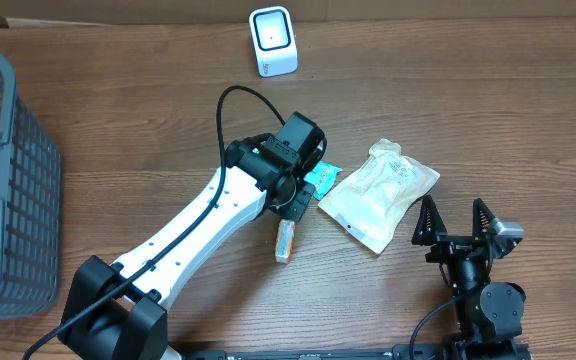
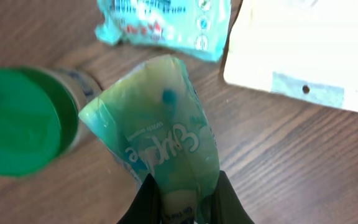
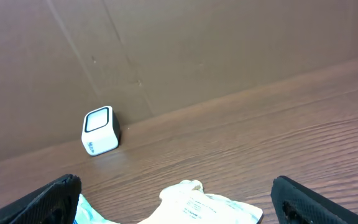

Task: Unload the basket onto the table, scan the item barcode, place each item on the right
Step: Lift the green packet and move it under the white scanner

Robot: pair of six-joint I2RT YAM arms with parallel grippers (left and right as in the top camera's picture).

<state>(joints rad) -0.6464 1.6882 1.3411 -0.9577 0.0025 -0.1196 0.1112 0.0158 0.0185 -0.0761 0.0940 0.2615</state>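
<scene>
Pinching a teal pouch [image 2: 160,118], the left gripper [image 2: 185,183] is clamped tight (right gripper [image 1: 453,206] gapes wide, empty).

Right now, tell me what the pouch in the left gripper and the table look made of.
The pouch looks like thin plastic film, glossy, translucent green, creased. The table looks like wood or wood-grain laminate, matte, with brown grain lines.
</scene>
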